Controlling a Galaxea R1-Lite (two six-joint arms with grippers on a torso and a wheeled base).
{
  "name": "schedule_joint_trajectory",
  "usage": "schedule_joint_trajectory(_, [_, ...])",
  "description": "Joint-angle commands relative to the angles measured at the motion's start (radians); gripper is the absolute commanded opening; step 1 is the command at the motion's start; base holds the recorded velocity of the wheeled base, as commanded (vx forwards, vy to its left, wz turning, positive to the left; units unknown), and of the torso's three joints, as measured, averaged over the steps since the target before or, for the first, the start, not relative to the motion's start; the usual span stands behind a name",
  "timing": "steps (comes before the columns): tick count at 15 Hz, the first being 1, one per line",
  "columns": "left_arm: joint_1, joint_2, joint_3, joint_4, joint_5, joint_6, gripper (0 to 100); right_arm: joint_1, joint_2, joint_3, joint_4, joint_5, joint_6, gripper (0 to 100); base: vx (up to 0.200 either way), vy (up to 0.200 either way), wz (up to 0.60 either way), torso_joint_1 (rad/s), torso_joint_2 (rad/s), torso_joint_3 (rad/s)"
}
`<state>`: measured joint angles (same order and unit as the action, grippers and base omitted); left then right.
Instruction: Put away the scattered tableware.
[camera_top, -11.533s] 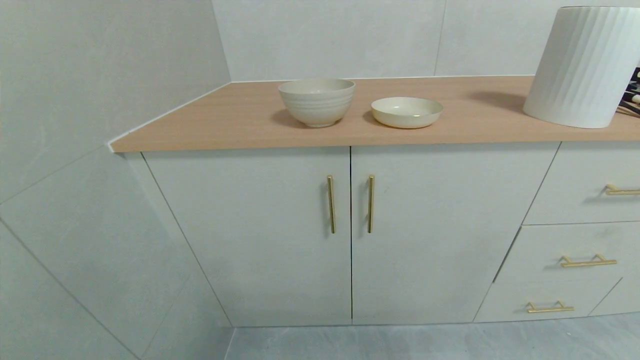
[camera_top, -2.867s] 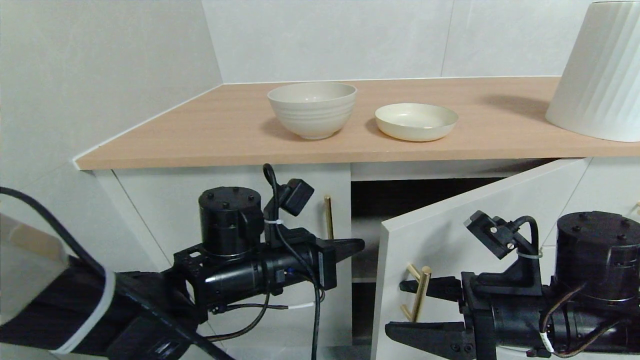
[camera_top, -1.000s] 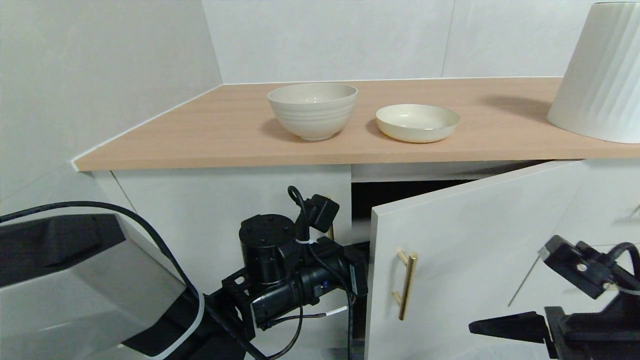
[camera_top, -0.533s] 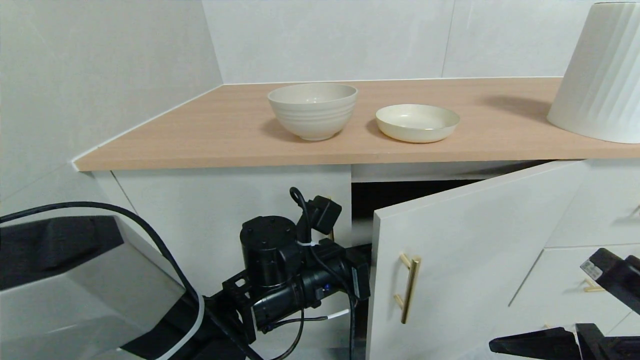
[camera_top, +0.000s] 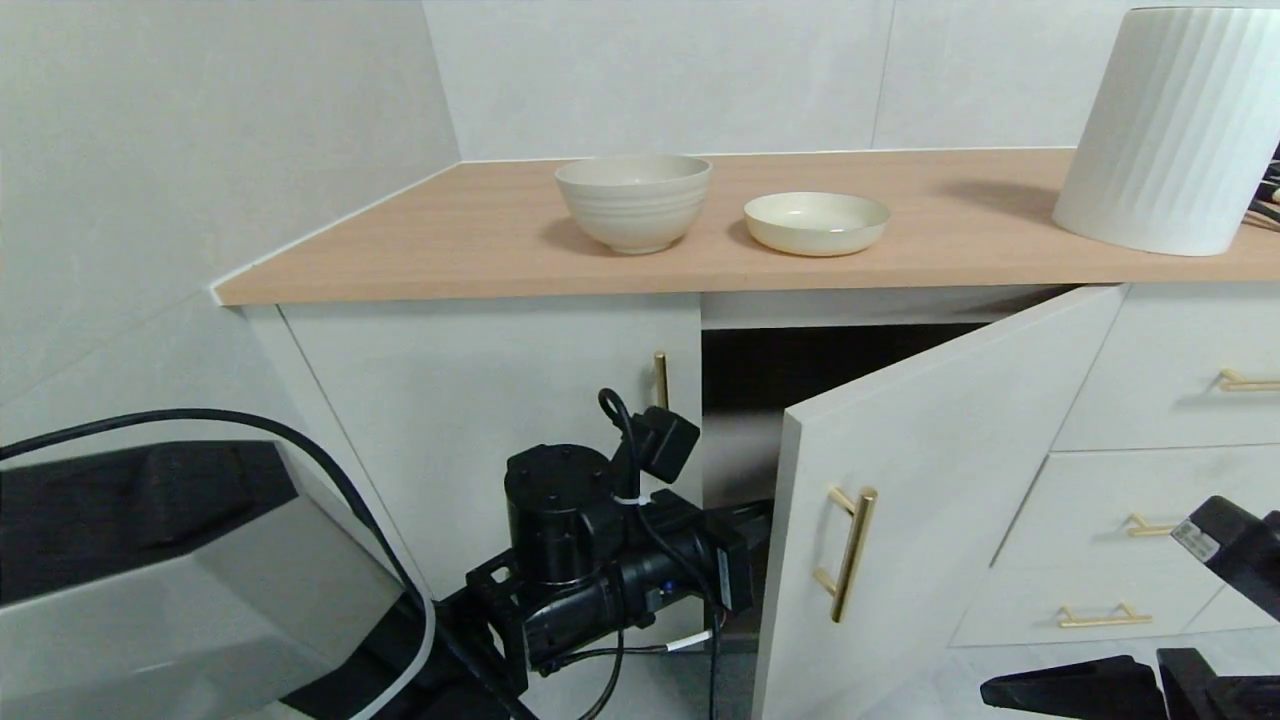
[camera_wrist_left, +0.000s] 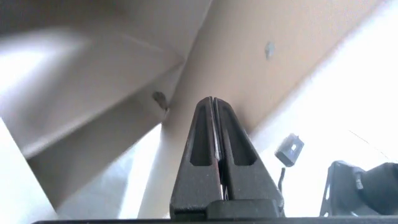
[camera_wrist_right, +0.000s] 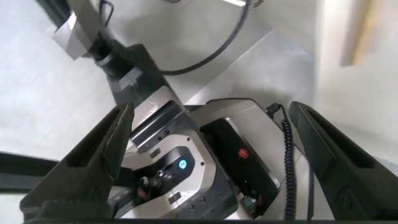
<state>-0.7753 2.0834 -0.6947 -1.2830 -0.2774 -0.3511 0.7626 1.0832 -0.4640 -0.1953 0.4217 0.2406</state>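
A ribbed cream bowl (camera_top: 633, 200) and a shallow cream dish (camera_top: 816, 221) stand side by side on the wooden countertop (camera_top: 450, 250). Below them the right cabinet door (camera_top: 930, 480) hangs ajar, its gold handle (camera_top: 848, 555) free. My left gripper (camera_top: 762, 514) sits low in the gap at that door's free edge, and its fingers (camera_wrist_left: 213, 102) are pressed together with nothing between them. My right gripper (camera_wrist_right: 211, 118) is open and empty. One of its fingers (camera_top: 1060, 688) shows low at the right, in front of the drawers.
The left cabinet door (camera_top: 480, 420) is closed, its handle (camera_top: 660, 380) beside the gap. A tall white ribbed container (camera_top: 1170, 130) stands at the counter's right. Drawers with gold pulls (camera_top: 1160, 525) are on the right. A tiled wall closes the left side.
The head view has shifted. My right gripper moved away from the door handle to the right. The right door now stands wider, with my left gripper in the gap.
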Motion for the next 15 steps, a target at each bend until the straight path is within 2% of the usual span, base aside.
schedule_joint_trajectory(1, [-0.001,0.020,-0.014,-0.001,0.000,0.000,0,0.003,0.001,0.001,0.001,0.000,-0.001,100,0.000,0.000,0.00,0.000,0.00,0.000])
schedule_joint_trajectory(3, [-0.001,0.020,-0.016,-0.001,0.000,0.000,0,0.003,0.004,0.002,0.001,0.000,0.000,100,0.000,0.000,0.00,0.000,0.00,0.000])
schedule_joint_trajectory(5, [0.004,0.023,-0.063,0.011,0.000,0.000,0,0.003,0.006,0.005,0.001,0.000,-0.001,100,0.000,0.000,0.00,0.000,0.00,0.000])
schedule_joint_trajectory(9, [0.002,-0.011,-0.172,0.175,0.000,0.000,0,0.014,0.007,0.010,0.001,0.000,0.000,100,0.000,0.000,0.00,0.000,0.00,0.000])
schedule_joint_trajectory(15, [-0.001,-0.011,-0.212,0.202,0.001,0.000,0,0.015,0.007,0.013,0.001,0.000,-0.001,100,-0.200,0.000,0.00,0.008,0.00,0.005])
